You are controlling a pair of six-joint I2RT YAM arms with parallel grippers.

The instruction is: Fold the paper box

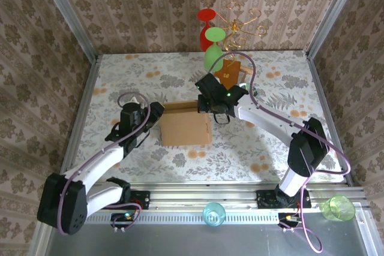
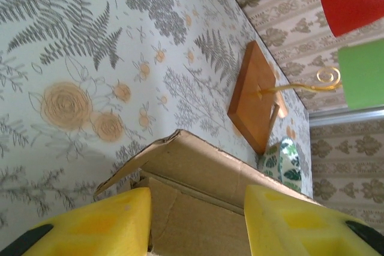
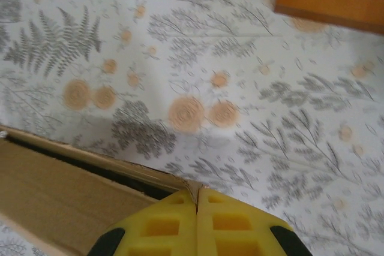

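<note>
The paper box (image 1: 187, 129) lies in the middle of the table, a light-brown cardboard mailer with its top panel nearly flat. My left gripper (image 1: 157, 117) is at its left end. In the left wrist view this gripper (image 2: 198, 199) is open, its yellow fingers (image 2: 90, 226) spread either side of a raised flap and inner panel of the paper box (image 2: 204, 172); whether they touch it I cannot tell. My right gripper (image 1: 203, 105) is at the far right corner. Seen from the right wrist, the gripper (image 3: 197, 191) is shut, tips against the corner of the paper box (image 3: 54, 196).
An orange-brown board (image 1: 230, 71) carrying a gold wire stand sits just behind the box, close to the right arm. A red cup (image 1: 207, 28) and a green cup (image 1: 213, 55) hang from it. A teal cup (image 1: 213, 213) and a green cup (image 1: 338, 207) stand on the near rail.
</note>
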